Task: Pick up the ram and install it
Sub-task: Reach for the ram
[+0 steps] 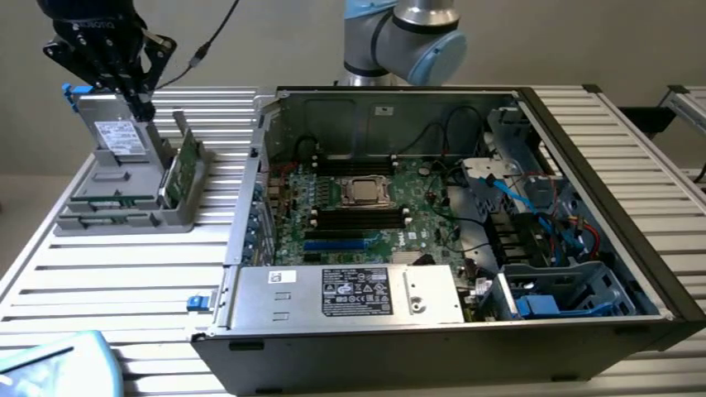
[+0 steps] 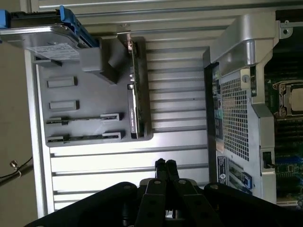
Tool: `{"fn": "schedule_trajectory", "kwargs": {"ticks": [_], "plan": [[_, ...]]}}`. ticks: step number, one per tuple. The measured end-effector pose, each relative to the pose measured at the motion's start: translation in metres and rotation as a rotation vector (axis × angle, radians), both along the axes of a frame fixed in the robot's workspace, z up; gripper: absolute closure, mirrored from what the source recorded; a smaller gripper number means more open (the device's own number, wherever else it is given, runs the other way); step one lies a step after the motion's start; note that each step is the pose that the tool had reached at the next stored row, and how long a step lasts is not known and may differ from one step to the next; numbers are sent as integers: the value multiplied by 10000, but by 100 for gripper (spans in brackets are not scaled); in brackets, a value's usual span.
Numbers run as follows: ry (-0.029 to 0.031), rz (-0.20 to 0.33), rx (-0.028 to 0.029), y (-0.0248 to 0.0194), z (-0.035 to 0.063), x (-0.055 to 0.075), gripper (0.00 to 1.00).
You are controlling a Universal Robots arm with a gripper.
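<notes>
Standing on edge in a grey rack at the exterior view's left, the spare parts are kept upright, probably so that each can be pinched by its thin faces from above. The ram seems to be the slim stick in the rack's low end slots, a thin line seen edge-on in the wrist view. I judge this from its shape, since its chips cannot be made out. A wider green card stands along the rack's side nearest the computer case. A grey drive with a white label leans in the taller end.

The case lies on its side with the cover off, on the slatted surface. This leaves the motherboard facing up, so its black memory slots beside the processor socket can be reached from straight overhead. As far as shows, those slots hold nothing green, so the stick is not yet installed.

The tool hangs over the rack, near the drive's upper edge in the exterior view and well apart from the case. Its two fingers are pressed together with no gap between the tips, and they pinch nothing. In the wrist view the tips sit above bare slats just off the rack's low end, touching neither rack nor ram.
</notes>
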State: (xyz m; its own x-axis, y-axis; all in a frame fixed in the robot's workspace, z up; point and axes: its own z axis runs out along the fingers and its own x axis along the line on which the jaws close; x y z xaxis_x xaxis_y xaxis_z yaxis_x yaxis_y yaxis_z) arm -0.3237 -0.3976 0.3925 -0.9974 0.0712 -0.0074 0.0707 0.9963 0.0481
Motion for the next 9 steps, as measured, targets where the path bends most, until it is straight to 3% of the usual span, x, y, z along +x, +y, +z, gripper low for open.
{"fn": "schedule_trajectory", "kwargs": {"ticks": [9], "plan": [[6,0,0,1,-4,-382,89]]}}
